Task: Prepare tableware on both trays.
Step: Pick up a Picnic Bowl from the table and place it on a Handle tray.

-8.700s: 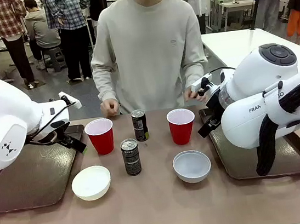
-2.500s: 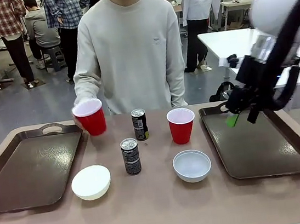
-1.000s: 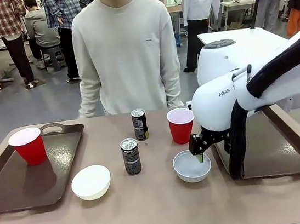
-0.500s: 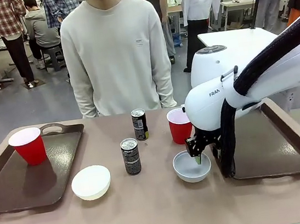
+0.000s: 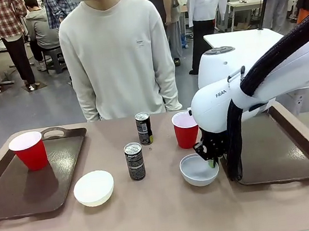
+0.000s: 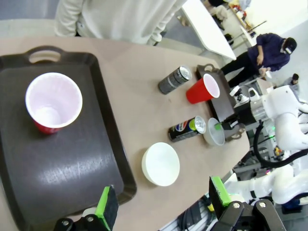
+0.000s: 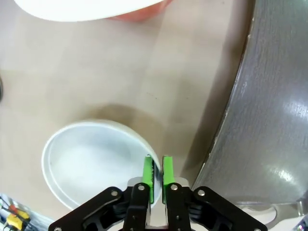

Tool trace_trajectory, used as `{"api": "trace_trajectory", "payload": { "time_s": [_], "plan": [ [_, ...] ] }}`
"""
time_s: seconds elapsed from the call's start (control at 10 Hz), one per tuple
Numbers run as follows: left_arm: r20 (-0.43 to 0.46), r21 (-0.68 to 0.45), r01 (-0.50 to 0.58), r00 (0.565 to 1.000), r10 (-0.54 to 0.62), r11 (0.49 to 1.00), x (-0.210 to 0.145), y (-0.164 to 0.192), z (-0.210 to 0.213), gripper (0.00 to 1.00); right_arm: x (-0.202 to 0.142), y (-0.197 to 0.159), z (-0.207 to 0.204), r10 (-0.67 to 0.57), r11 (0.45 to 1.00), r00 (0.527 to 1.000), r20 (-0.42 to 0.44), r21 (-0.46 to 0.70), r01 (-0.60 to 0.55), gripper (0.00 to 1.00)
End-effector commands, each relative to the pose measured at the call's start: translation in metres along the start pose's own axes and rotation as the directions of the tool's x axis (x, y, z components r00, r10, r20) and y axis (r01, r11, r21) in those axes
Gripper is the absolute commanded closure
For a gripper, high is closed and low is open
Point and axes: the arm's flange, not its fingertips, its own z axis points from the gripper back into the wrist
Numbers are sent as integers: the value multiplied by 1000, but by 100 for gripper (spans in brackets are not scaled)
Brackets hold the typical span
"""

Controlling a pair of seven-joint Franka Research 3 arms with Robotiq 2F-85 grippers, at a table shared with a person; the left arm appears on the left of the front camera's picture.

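My right gripper (image 7: 158, 175) is shut on the near-right rim of the pale grey-white bowl (image 7: 91, 161), one green pad inside and one outside. In the front view that bowl (image 5: 197, 171) rests on the table just left of the right tray (image 5: 285, 158), under my right gripper (image 5: 210, 160). One red cup (image 5: 29, 150) stands on the left tray (image 5: 22, 195); the other red cup (image 5: 185, 129) stands on the table. The cream-white bowl (image 5: 94, 188) and both dark cans (image 5: 135, 161) (image 5: 143, 128) sit on the table. My left gripper (image 6: 162, 202) hangs open above the left tray (image 6: 62, 168).
A person in a pale sweatshirt (image 5: 116, 52) stands at the far edge, arms down. The right tray's rim (image 7: 240, 96) runs close beside the held bowl. The red cup (image 7: 96, 9) is just beyond the bowl. Other people stand farther back.
The person set a red cup on the left tray and drew back. My right arm came down to the grey-white bowl, shut on its rim, and the bowl slid slightly right.
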Motion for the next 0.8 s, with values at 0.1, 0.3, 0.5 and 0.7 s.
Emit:
{"api": "trace_trajectory", "payload": {
  "time_s": [0.1, 0.3, 0.5, 0.7],
  "plan": [
    [1, -1, -1, 1000, 1, 1000, 0, 0, 0, 0, 0, -4, 4, 32, 999, 998, -56, 33, -31, 100],
    [1, -1, -1, 1000, 1, 1000, 0, 0, 0, 0, -10, -10, 25, 55, 998, 993, -106, 28, -52, 100],
    [1, -1, -1, 1000, 1, 1000, 0, 0, 0, 0, -16, -20, 61, 59, 997, 995, -83, 57, -54, 100],
    [1, -1, -1, 1000, 1, 1000, 0, 0, 0, 0, -18, -35, 98, 72, 989, 996, -51, 132, -64, 100]
  ]
}}
